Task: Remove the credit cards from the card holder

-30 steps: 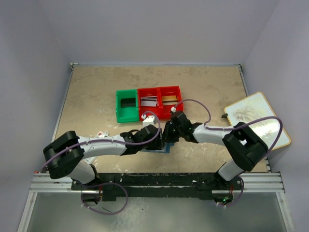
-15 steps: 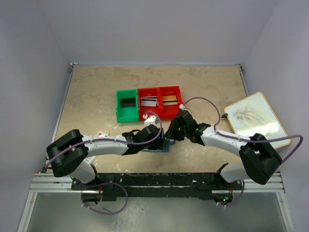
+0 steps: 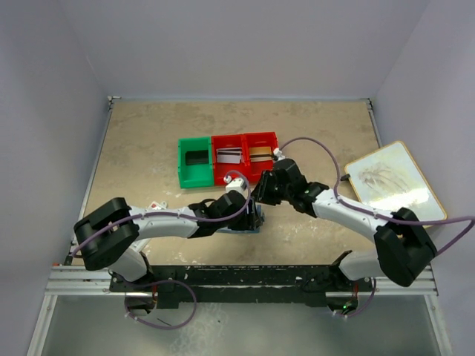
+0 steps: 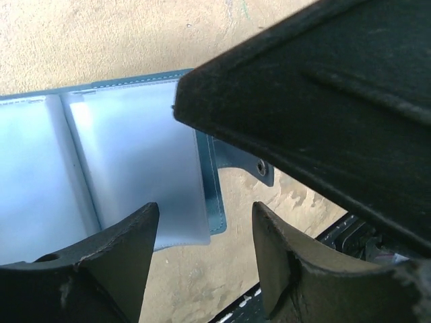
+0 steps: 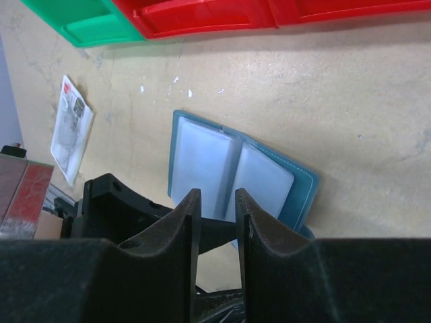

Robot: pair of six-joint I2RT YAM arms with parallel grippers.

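Observation:
The card holder (image 5: 229, 175) lies open on the table, teal outside with pale blue pages (image 4: 121, 155) facing up; from above only a sliver of the card holder (image 3: 252, 225) shows under the arms. My left gripper (image 4: 205, 222) stands open at its near edge, one finger (image 4: 101, 269) over the page's corner, bare table in the gap. My right gripper (image 5: 217, 202) hovers above the holder, its jaws a narrow gap apart and empty. Credit cards lie in the bins: a dark one (image 3: 197, 157), a silver-grey one (image 3: 230, 156), a gold one (image 3: 260, 152).
A green bin (image 3: 194, 165) and two red bins (image 3: 245, 141) stand in a row just beyond the grippers. A white packet with red marks (image 5: 71, 128) lies to the left of the holder. A framed board (image 3: 393, 182) rests at the table's right edge.
My right gripper has lifted off the holder and drawn back toward the bins, its jaws parting a little. The left arm has barely moved.

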